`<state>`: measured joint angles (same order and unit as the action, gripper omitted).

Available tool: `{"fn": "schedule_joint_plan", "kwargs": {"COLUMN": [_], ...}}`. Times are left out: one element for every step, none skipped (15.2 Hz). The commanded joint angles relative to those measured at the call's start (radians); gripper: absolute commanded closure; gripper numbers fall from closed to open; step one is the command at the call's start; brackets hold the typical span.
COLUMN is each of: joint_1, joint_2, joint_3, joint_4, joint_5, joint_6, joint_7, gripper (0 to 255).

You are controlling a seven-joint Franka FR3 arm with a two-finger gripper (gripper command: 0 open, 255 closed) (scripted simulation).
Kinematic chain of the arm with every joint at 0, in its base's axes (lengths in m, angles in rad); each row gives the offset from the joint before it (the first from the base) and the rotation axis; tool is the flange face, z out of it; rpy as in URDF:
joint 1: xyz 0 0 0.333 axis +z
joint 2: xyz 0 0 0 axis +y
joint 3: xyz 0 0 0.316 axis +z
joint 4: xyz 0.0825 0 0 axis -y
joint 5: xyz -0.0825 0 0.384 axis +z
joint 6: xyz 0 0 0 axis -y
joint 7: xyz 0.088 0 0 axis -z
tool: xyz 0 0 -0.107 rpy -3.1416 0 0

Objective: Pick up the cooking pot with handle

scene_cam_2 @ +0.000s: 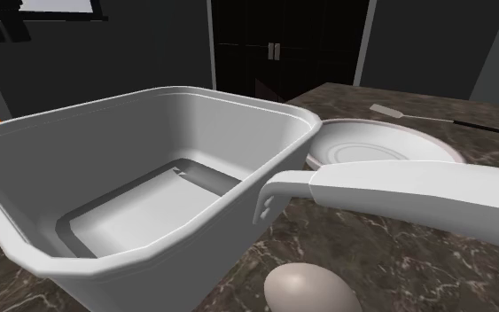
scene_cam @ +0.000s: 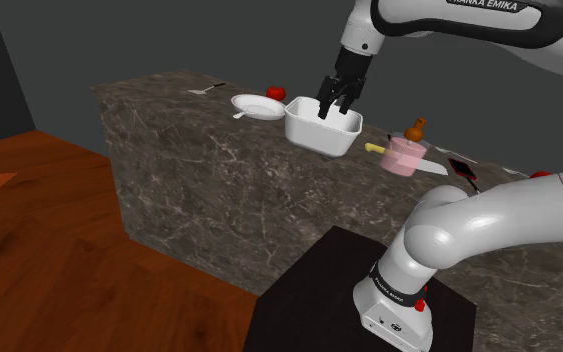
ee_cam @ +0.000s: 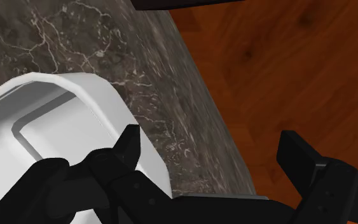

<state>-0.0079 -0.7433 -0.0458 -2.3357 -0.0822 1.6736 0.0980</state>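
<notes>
My claw (scene_cam: pixel 334 106) is released, its two fingers (ee_cam: pixel 130 143) spread wide over the white cooking pot (scene_cam: pixel 321 130), which stands on the marbled surface (scene_cam: pixel 199 150), hard against the edge that drops to the wooden floor (ee_cam: pixel 285 63). In the wrist view one finger hangs over the pot's wall while the other stands out beyond the pot, over the drop, so neither touches it.

My worry is that edge. If I come down with a finger on the rim rather than astride the wall, I judge I would shove the pot toward the floor instead of clasping it. A hold on the wall alone also looks poor: the long handle (scene_cam_2: pixel 416 191) reaches well out from the pot, and its weight could twist the pot in a thin pinch. A pale egg-shaped thing (scene_cam_2: pixel 309 288) lies just beside the pot, below the handle, and a swing could knock it rolling.

The pot is empty, with only a stepped floor inside. The white plate (scene_cam_2: pixel 380 151) just behind the pot is bare too. A pink vessel (scene_cam: pixel 405 158) farther from the pot carries a brown thing on top; I cannot see inside it.
</notes>
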Motion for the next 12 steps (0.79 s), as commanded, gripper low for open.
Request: {"fn": "schedule_joint_plan", "kwargs": {"joint_1": [0.000, -0.005, -0.009, -0.013, -0.015, -0.018, -0.020, -0.022, -0.023, -0.024, -0.024, -0.024], "joint_2": [0.000, 0.018, 0.038, 0.059, 0.082, 0.106, 0.131, 0.157, 0.185, 0.214, 0.244, 0.276], "joint_3": [0.000, -0.026, -0.052, -0.078, -0.104, -0.129, -0.154, -0.179, -0.204, -0.229, -0.253, -0.278], "joint_4": [0.000, 0.011, 0.023, 0.037, 0.052, 0.068, 0.086, 0.105, 0.126, 0.148, 0.171, 0.196], "joint_5": [0.000, -0.008, -0.014, -0.020, -0.025, -0.029, -0.031, -0.032, -0.032, -0.030, -0.027, -0.023], "joint_6": [0.000, 0.007, 0.013, 0.019, 0.026, 0.031, 0.037, 0.042, 0.047, 0.051, 0.055, 0.058], "joint_7": [0.000, -0.030, -0.061, -0.091, -0.121, -0.151, -0.182, -0.213, -0.244, -0.275, -0.307, -0.339], "gripper": [0, 0, 0, 0, 0, 0, 0, 0, 0, 0, 0, 0]}}
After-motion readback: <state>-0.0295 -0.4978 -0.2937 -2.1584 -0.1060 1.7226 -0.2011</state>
